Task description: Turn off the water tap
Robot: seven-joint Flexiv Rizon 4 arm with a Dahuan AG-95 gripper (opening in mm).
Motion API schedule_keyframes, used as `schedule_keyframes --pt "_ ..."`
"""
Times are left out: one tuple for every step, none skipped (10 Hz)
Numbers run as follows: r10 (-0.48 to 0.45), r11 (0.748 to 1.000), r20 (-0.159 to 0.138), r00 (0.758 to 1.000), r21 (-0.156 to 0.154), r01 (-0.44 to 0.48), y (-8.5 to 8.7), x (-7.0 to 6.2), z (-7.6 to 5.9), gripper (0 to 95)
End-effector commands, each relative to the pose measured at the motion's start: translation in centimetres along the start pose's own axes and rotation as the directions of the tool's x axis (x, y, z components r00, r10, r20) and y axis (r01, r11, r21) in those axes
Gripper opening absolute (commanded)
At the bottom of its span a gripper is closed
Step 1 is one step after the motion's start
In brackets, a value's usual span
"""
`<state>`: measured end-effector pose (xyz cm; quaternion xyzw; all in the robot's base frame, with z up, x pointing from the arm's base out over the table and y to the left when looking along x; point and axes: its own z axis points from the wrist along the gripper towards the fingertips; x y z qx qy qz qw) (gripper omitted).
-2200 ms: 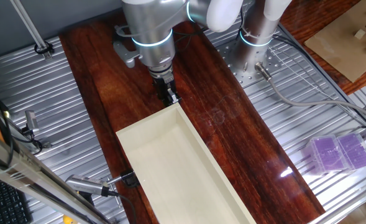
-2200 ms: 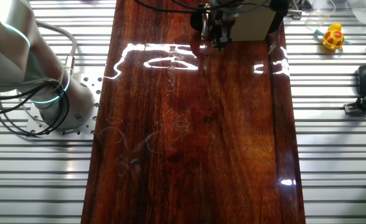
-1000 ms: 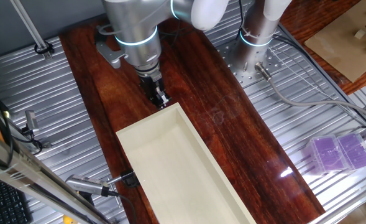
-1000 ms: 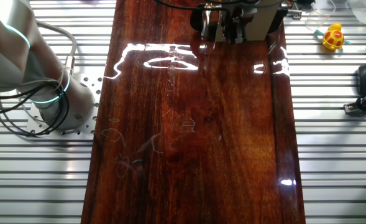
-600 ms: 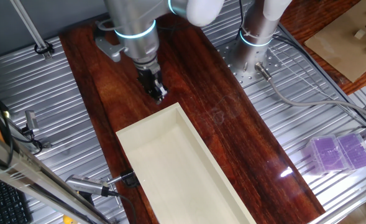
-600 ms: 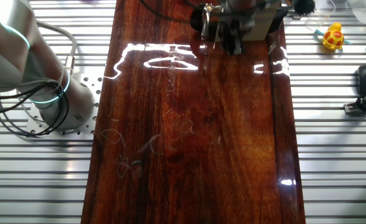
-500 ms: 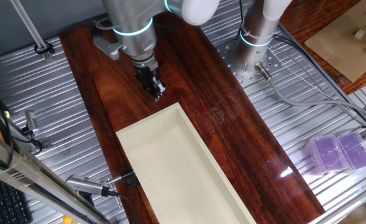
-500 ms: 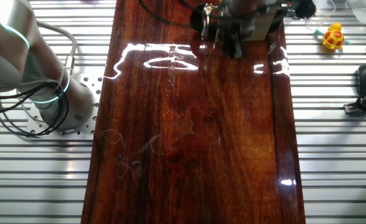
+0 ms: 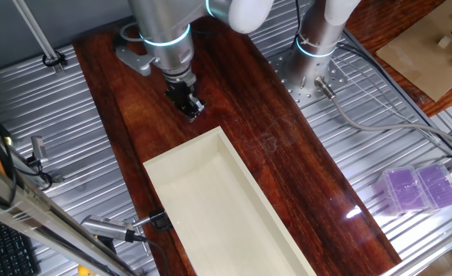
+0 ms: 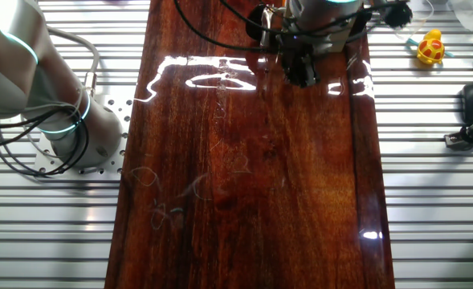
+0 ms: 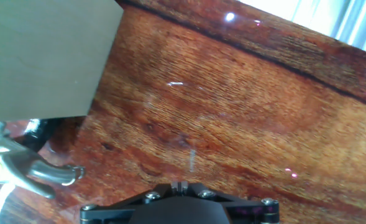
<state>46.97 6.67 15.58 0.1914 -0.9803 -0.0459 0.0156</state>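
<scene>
The tap [image 11: 21,171] is a small chrome fitting at the lower left of the hand view, beside the corner of the cream basin [image 11: 46,56]. In the other fixed view it is a chrome piece [image 10: 262,30] left of the basin's end [image 10: 336,36]. I cannot make it out in the one fixed view. My gripper [image 9: 193,111] hangs just off the basin's short end wall [image 9: 181,146], over bare wood. It also shows in the other fixed view [image 10: 302,76] and the hand view [image 11: 179,185]. The jaws are shut and hold nothing.
The dark wooden board [image 9: 287,169] lies on a ribbed metal table. A black clamp [image 9: 158,221] grips the basin's left side. A purple box [image 9: 417,188] lies at the right. A yellow toy [image 10: 431,48] and the robot base [image 10: 59,120] flank the board.
My gripper has drawn back from the basin's corner and the tap, sliding along the basin's end wall and out over the wood. Its jaws stayed shut.
</scene>
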Motion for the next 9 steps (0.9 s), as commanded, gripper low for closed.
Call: schedule_keyframes --pt "0.14 0.99 -0.009 0.99 -0.004 -0.14 0.0 -0.1 0.1 0.0" --pt "0.111 0.994 -0.012 0.994 0.001 -0.111 -1.1 0.4 0.0 0.0" --pt "0.074 0.997 -0.014 0.997 0.005 -0.074 -2.6 1.0 0.3 0.0" --pt "0.022 1.0 -0.023 0.999 0.02 -0.022 -4.9 1.8 1.2 0.0" --pt "-0.003 1.0 -0.023 1.0 0.021 0.004 -5.8 2.4 1.7 0.0" --pt "-0.033 0.999 -0.021 0.999 0.02 0.033 -6.5 2.9 2.0 0.0" --pt "-0.04 0.999 -0.025 0.999 0.025 0.04 -6.5 3.0 1.9 0.0" --pt "-0.041 0.999 -0.024 0.999 0.025 0.041 -6.5 3.0 1.9 0.0" --pt "-0.043 0.999 -0.018 0.999 0.022 0.043 -6.4 2.9 2.0 0.0"
